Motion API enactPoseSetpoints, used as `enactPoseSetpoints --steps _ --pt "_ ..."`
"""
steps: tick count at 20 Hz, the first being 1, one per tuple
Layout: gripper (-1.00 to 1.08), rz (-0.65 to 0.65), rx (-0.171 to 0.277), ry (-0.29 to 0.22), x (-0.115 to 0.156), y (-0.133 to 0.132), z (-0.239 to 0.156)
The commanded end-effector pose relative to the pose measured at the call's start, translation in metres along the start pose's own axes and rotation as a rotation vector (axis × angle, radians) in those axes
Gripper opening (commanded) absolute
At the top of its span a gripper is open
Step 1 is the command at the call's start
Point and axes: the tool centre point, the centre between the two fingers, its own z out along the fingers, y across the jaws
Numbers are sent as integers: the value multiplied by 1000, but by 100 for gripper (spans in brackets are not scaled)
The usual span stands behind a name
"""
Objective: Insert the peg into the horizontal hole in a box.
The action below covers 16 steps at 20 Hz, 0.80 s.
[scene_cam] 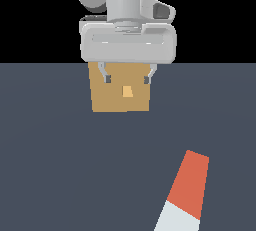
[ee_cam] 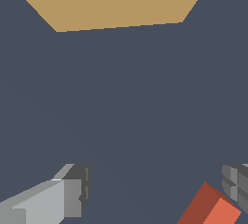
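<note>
gripper wide and empty, peg lying apart from the box

from the exterior view's left i see the box (scene_cam: 120, 97) first, a flat matte tan block with sharp edges and no surface grain. at the middle of its face sits the horizontal hole (scene_cam: 128, 91), a small squarish patch in a lighter orange. in front of the box's upper part hangs my gripper (scene_cam: 127, 78), a smooth pale grey housing with two thin metallic fingers (scene_cam: 106, 77) spread wide, nothing between them. over to the exterior view's right, low on the dark slate floor (scene_cam: 50, 165), lies the peg (scene_cam: 186, 192), a square-sectioned bar, orange-red at the end toward the box, pale grey at the other, well apart from the box. in the wrist view its red end (ee_cam: 210, 207) shows near one ridged finger pad (ee_cam: 236, 182).
</note>
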Motion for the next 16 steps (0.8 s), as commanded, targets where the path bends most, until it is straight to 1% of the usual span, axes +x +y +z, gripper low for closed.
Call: enactPoseSetpoints --steps 1,5,9,13,16 --pt "100 0 0 0 0 0 0" --pt "100 15 -1 -1 -6 3 2" --pt "100 59 -3 -2 -23 11 9" --pt "100 136 -7 -5 -54 23 20" --pt "100 216 -12 -8 -87 34 32"
